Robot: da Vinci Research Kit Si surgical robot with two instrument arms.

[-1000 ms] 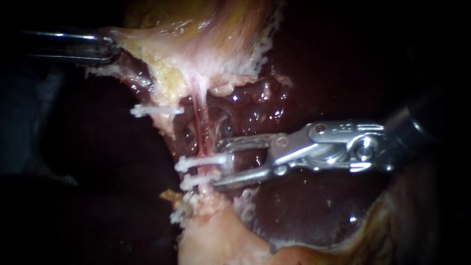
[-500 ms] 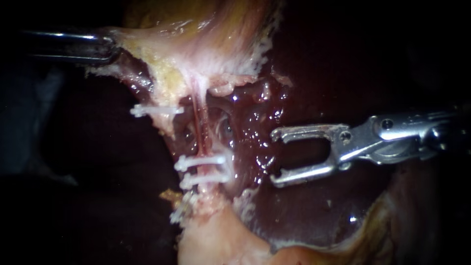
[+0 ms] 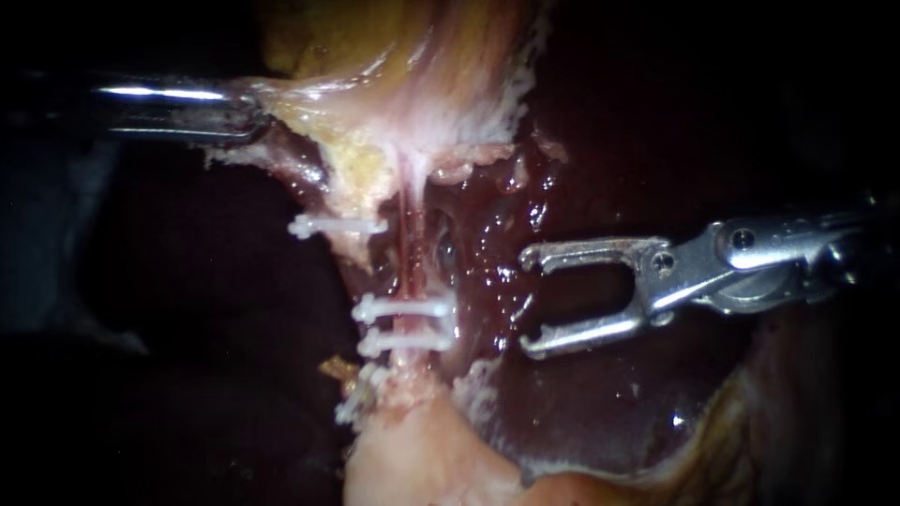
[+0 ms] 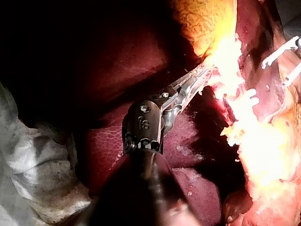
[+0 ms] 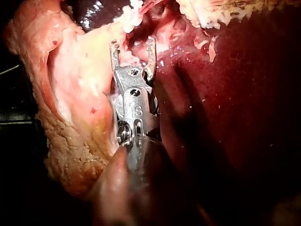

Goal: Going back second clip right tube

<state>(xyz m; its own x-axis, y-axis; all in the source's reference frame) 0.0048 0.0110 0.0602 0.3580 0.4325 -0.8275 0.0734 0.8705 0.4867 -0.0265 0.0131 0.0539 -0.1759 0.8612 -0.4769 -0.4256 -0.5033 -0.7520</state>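
A thin reddish tube (image 3: 410,253) runs down from the pale gallbladder (image 3: 412,66). Two white clips (image 3: 403,307) (image 3: 405,340) cross it side by side. My right instrument (image 3: 526,302) stands to the right of those clips, apart from them. Its jaws are open with nothing between them. In the right wrist view the same open jaws (image 5: 132,47) point at wet tissue. My left instrument (image 3: 251,119) is shut on the gallbladder's edge at the upper left, and holds pale tissue (image 4: 221,61) in the left wrist view.
Another white clip (image 3: 335,226) sits on a strand left of the tube, and one more (image 3: 356,398) lies lower down by the pale stump (image 3: 412,459). Dark liver (image 3: 609,403) lies behind and under the right instrument.
My right instrument drew back to the right off the tube, jaws still open, leaving the lower clip in place. Then my left instrument shifted right, carrying the gallbladder edge, tube and clips with it.
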